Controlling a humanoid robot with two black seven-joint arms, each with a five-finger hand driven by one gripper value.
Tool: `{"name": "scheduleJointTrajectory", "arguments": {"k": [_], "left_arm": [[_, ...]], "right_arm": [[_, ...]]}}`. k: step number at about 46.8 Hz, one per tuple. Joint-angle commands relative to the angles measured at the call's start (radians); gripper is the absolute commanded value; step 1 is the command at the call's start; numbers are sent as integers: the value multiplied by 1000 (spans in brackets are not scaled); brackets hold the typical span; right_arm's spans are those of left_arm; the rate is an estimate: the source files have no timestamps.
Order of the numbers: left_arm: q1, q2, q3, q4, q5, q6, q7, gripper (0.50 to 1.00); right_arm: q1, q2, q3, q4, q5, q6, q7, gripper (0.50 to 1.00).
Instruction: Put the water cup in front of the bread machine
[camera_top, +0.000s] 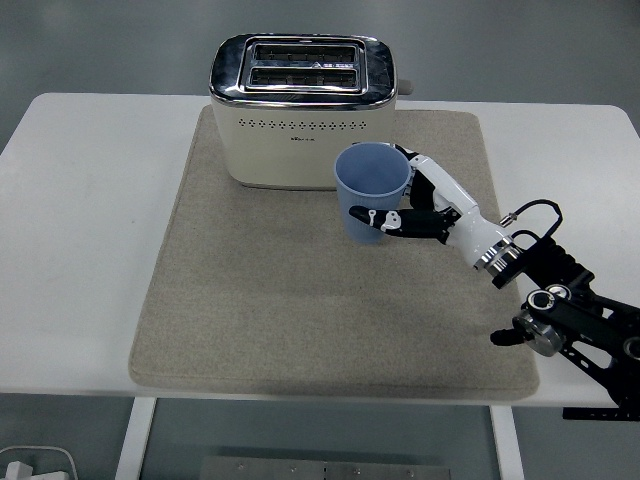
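White worktop (90, 250) carries a beige mat (300, 320) that covers most of the middle, probably there to mark the work zone and give the cup a non-slip landing. Cream bread machine (303, 115) sits at the mat's far edge, slots up, long face toward the robot, so "in front" means the open mat on the near side of that face. Right arm comes in from the lower right and reaches diagonally over the mat; right hand (425, 205) is wrapped around the blue water cup (372, 192), thumb across the near wall and fingers behind the far side, a side grip that keeps the mouth upright and clear. Cup is just in front of the bread machine's right-front corner; cannot tell if its base touches the mat or hangs just above it. Cup looks roughly upright, slight lean at most. My read: transport is nearly done, target spot is a bit more toward the middle of the front face, then lower and release. Risk is clipping the bread machine wall with the cup rim, gap there looks small. Left arm not in view
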Motion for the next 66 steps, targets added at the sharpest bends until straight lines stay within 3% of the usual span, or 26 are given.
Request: {"name": "scheduleJointTrajectory", "arguments": {"k": [1,12,29,66], "left_arm": [[0,0,0,0,0,0,-1,996],[0,0,0,0,0,0,-1,996],[0,0,0,-1,0,0,1,996],[0,0,0,0,0,0,1,996]], "right_arm": [[12,21,-15,-25,0,-1,0,500],[32,37,-56,-55,-12,-1,0,500],[66,163,-73,-137,-15,-1,0,500],[95,324,-81,-359,-35,3,17,500]]}}
